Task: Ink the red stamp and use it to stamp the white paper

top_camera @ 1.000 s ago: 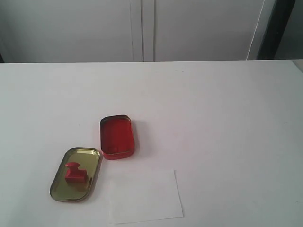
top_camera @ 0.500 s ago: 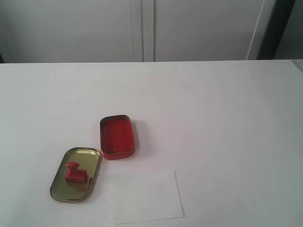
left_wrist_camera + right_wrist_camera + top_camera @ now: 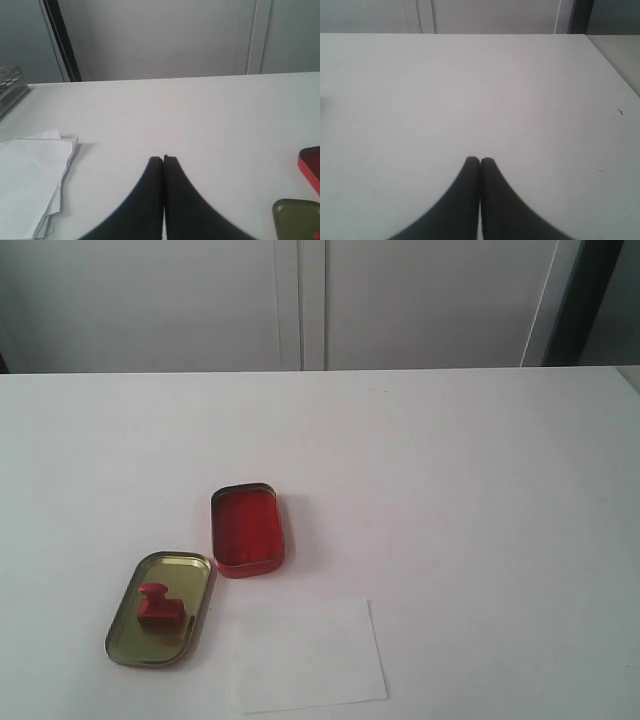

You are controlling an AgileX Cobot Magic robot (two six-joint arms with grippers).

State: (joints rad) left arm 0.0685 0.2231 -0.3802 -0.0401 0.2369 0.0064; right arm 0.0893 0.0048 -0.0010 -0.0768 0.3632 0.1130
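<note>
Nothing moved, red stamp point(image 3: 160, 609) still in gold lid point(image 3: 126, 634)

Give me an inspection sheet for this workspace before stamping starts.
Surface: white table, no stains seen.
Job's things: red stamp upright in the gold tin lid; open red ink tin next to it; white paper flat, no print visible.
Clutter: loose paper stack, seen only in the left wrist view.
Grippers: left gripper and right gripper shut, holding nothing.
Cables: nothing seen.
Surroundings: grey cabinet doors behind.
</note>
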